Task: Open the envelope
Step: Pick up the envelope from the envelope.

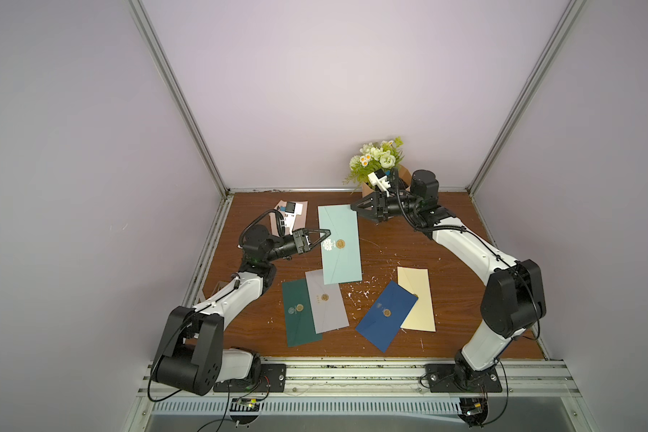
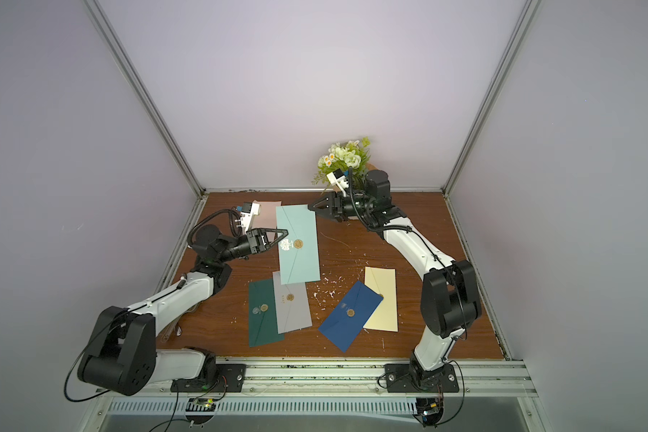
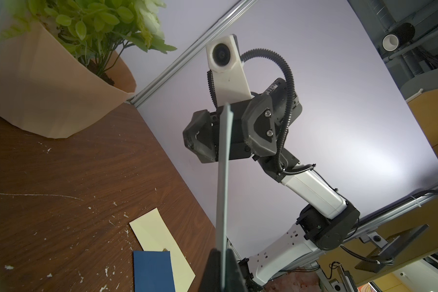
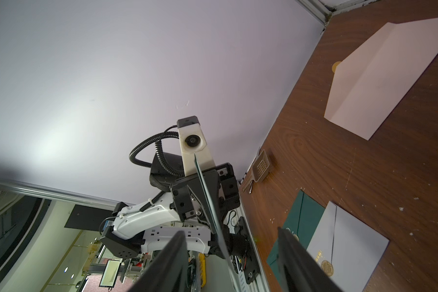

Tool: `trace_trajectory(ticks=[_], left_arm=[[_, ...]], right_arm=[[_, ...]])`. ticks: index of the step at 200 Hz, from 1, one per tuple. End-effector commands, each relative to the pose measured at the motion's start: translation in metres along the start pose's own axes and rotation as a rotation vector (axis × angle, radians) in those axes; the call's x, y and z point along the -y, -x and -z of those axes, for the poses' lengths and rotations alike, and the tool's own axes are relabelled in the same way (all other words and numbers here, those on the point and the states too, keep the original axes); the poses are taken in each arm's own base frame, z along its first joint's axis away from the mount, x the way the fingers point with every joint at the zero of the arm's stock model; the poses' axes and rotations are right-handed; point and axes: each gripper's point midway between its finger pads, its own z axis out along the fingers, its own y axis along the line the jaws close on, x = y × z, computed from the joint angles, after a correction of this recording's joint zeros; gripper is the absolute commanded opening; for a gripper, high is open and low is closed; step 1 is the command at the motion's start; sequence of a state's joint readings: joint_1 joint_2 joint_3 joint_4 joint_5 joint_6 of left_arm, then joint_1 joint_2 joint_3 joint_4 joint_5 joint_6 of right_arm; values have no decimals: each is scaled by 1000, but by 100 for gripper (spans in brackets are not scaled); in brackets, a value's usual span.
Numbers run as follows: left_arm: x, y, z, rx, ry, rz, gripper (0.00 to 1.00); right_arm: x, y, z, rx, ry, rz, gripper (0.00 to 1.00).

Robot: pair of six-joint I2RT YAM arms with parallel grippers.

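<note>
**What lies around my work**

I see a wooden table (image 1: 446, 243) flecked white. A grey envelope (image 1: 328, 310) overlaps a dark green envelope (image 1: 296, 318), and a navy envelope (image 1: 384, 318) overlaps a cream envelope (image 1: 421, 303). A pink envelope (image 4: 390, 75) lies flap-open. Potted flowers (image 1: 378, 159) stand at the back.

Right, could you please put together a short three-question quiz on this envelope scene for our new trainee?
1. True or false: the left claw is shut on the light teal envelope.
2. Which envelope lies over an edge of the cream envelope?
3. Fill in: the right claw stands ____ around the light teal envelope's far corner.

Key: 1 true; 2 the navy blue envelope; 3 open.
</note>
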State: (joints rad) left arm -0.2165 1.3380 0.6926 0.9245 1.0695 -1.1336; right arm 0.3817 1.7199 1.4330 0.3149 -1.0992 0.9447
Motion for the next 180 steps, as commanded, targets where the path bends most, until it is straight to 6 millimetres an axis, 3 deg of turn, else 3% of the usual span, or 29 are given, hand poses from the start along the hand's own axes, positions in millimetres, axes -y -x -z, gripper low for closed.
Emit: trace_trajectory(ticks=[1,31,73,134,180], left_arm=[[26,16,-3,8,-59,-57,0],[34,26,-7,9,-77,-74,0],[24,32,-11,13,-65,-66,0],[24,45,-18,21,-73,-75,0],[34,48,-19,15,-93,-91,0]], right_arm=[[-56,4,14,29,133,160,62],[-82,-2,22,47,260,204,57],[-100,-10,28,42,358,202,36],[-93,-17,21,-1,330,200,35],[-71,-14,11,-11,227,202,35]])
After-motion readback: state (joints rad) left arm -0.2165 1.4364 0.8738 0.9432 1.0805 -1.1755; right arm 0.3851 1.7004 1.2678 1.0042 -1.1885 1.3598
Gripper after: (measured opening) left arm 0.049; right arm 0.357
